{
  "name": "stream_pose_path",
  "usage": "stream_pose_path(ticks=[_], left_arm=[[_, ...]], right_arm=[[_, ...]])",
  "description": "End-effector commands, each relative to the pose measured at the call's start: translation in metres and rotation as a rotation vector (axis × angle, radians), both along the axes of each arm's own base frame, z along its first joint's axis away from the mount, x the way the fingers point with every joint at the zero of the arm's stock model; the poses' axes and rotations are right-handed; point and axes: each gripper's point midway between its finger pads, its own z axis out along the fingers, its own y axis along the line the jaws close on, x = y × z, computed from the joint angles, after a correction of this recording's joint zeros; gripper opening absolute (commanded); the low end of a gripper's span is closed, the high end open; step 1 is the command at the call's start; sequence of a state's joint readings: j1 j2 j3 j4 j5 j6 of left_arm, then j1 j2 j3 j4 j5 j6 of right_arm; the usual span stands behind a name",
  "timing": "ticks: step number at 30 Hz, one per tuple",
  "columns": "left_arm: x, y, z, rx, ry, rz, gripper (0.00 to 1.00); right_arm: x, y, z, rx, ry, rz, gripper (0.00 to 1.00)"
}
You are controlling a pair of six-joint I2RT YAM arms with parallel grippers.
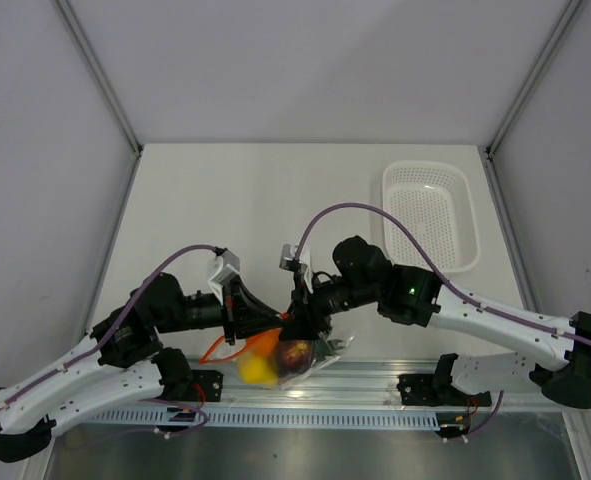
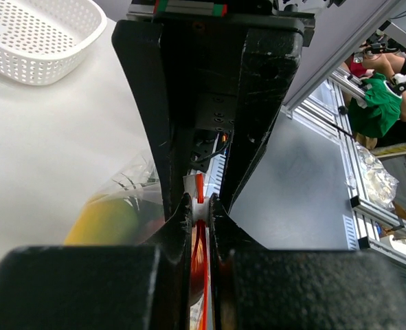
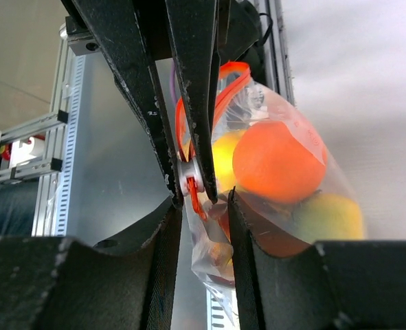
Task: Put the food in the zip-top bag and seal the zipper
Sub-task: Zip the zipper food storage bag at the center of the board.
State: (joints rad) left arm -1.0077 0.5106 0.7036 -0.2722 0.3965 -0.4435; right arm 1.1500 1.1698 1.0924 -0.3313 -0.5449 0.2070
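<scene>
Fig.: I see left fingers (image 2: 154,137) clamped and right fingers (image 3: 196,82) closing on thin red-orange zipper strip (image 3: 235,67) of clear crinkly plastic bag (image 3: 264,103). Round orange toy fruit (image 3: 278,161) sits inside w/ others.

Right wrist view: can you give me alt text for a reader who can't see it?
The right gripper is closing on the red-orange zipper of a clear zip-top bag. An orange and a yellow fruit show through the plastic, just beside the fingers.
</scene>
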Motion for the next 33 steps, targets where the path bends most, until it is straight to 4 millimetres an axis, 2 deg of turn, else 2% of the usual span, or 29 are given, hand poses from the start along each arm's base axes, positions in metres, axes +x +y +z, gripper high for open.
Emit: stream_pose_path(ticks=[1,5,7,8,9,11,12,17,19,27,30,33], left_arm=[[-0.007,0.001,0.039,-0.101,-0.06,-0.032,0.01],[-0.007,-0.001,0.034,-0.094,-0.056,-0.039,0.01],[-0.007,-0.001,0.033,-0.091,-0.055,-0.041,0.01],[-0.007,-0.001,0.029,-0.082,-0.049,-0.038,0.01],[-0.006,0.0,0.026,-0.069,-0.049,-0.033,0.09],[-0.003,0.002,0.013,-0.043,-0.042,-0.011,0.37],[-0.002,0.004,0.015,-0.045,-0.055,-0.005,0.41],[0.004,0.013,-0.004,-0.003,-0.059,0.052,0.64],[0.004,0.015,-0.005,-0.004,-0.065,0.058,0.7],[-0.002,0.016,-0.023,0.004,-0.04,0.038,0.69],[-0.001,0.016,-0.027,0.018,-0.03,0.039,0.59],[-0.001,0.015,-0.028,0.026,-0.028,0.037,0.45]], right_arm=[[-0.003,0.004,0.018,0.059,-0.02,0.051,0.35],[-0.003,0.008,0.02,0.091,-0.007,0.055,0.29],[-0.002,0.013,0.02,0.1,0.003,0.048,0.02],[0.001,0.013,0.017,0.093,0.007,0.033,0.0],[0.002,0.014,0.015,0.091,0.017,0.02,0.0],[0.007,0.014,0.009,0.087,0.017,-0.015,0.0],[0.008,0.013,0.008,0.089,0.021,-0.023,0.0],[0.006,0.01,0.008,0.121,0.043,-0.03,0.0],[0.006,0.008,0.008,0.122,0.044,-0.032,0.0],[0.005,0.002,0.015,0.137,0.033,-0.034,0.0],[0.005,0.001,0.019,0.149,0.023,-0.036,0.0],[0.005,-0.001,0.025,0.156,0.01,-0.033,0.0]])
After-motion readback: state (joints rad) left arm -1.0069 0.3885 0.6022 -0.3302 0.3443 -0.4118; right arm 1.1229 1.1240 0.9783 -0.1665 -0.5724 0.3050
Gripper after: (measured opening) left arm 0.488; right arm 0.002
